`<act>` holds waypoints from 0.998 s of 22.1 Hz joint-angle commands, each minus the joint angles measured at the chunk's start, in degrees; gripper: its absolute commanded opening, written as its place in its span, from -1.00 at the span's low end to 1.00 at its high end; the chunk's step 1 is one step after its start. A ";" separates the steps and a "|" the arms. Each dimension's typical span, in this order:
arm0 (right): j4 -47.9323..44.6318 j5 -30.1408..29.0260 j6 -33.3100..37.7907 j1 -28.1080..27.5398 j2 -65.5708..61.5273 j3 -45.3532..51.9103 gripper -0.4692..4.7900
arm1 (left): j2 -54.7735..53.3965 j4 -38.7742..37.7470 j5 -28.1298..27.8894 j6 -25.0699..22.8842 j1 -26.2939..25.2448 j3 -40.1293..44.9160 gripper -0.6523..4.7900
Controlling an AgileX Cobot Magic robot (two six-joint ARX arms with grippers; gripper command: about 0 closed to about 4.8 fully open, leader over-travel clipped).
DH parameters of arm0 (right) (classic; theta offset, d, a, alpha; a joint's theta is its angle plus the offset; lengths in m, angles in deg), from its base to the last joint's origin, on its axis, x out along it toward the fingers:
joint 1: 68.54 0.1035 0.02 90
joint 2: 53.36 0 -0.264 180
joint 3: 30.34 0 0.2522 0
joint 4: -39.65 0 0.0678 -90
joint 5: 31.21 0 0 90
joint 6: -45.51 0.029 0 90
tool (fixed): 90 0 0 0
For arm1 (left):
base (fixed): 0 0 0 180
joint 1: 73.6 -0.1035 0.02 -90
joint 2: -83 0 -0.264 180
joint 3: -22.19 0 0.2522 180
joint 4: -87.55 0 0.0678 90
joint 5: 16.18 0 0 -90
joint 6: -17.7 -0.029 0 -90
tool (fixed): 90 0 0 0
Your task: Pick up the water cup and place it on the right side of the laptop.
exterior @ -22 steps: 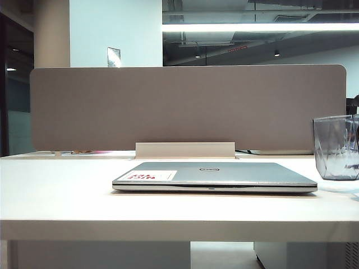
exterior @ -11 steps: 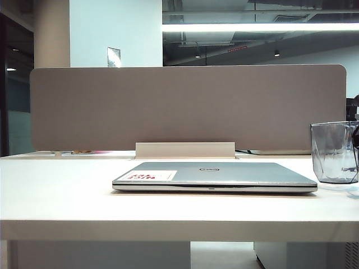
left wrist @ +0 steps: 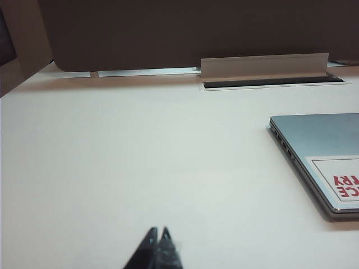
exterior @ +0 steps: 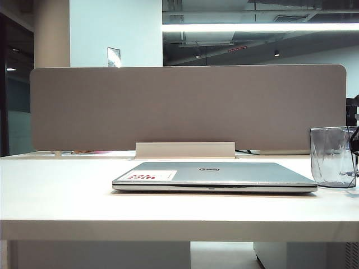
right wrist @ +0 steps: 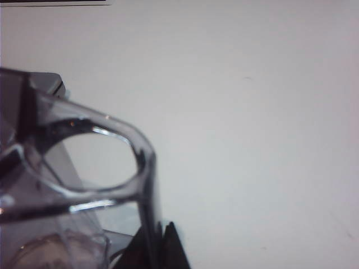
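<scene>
black pointed pincer point(left wrist: 159, 241) tips

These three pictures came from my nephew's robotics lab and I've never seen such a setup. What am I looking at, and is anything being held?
It is a robot with two arms, each ending in a two-finger gripper. One picture comes from a camera off the arms, looking low across a white table. The other two come from cameras on the arms' wrists.

On the table lies a closed laptop with a white sticker. Right of it, at the picture's edge, is a clear greyish cup.

The left gripper is shut and empty, over bare table left of the laptop. The right gripper is shut on the cup's thin handle, which shows at the left of its wrist view. Over the last second the cup has come down toward the table; whether it touches yet, I cannot tell.
</scene>
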 commanded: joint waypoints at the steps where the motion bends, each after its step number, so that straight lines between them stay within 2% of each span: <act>1: -0.70 0.04 0.00 -0.09 -1.05 -0.28 -0.84 | 0.02 0.33 0.20 0.24 0.04 -0.17 -0.78; 4: -0.81 0.37 0.02 -0.09 -1.79 -0.26 -0.82 | 0.02 0.35 0.20 0.24 0.04 -0.17 -0.78; 7: -1.95 0.33 0.26 -0.09 -1.77 -0.26 -0.61 | 0.02 0.35 0.20 0.24 0.04 -0.17 -0.78; 15: -2.89 -0.11 2.08 -0.07 -1.64 -0.22 -0.61 | 0.02 0.33 0.20 0.24 0.04 -0.17 -0.78; 18: -2.89 -0.96 3.32 -0.04 -0.52 -0.20 -0.46 | 0.02 0.33 0.20 0.24 0.04 -0.17 -0.78; 22: -1.05 -0.96 3.48 -0.04 2.36 -0.13 -0.42 | 0.02 0.33 0.20 0.24 0.04 -0.17 -0.78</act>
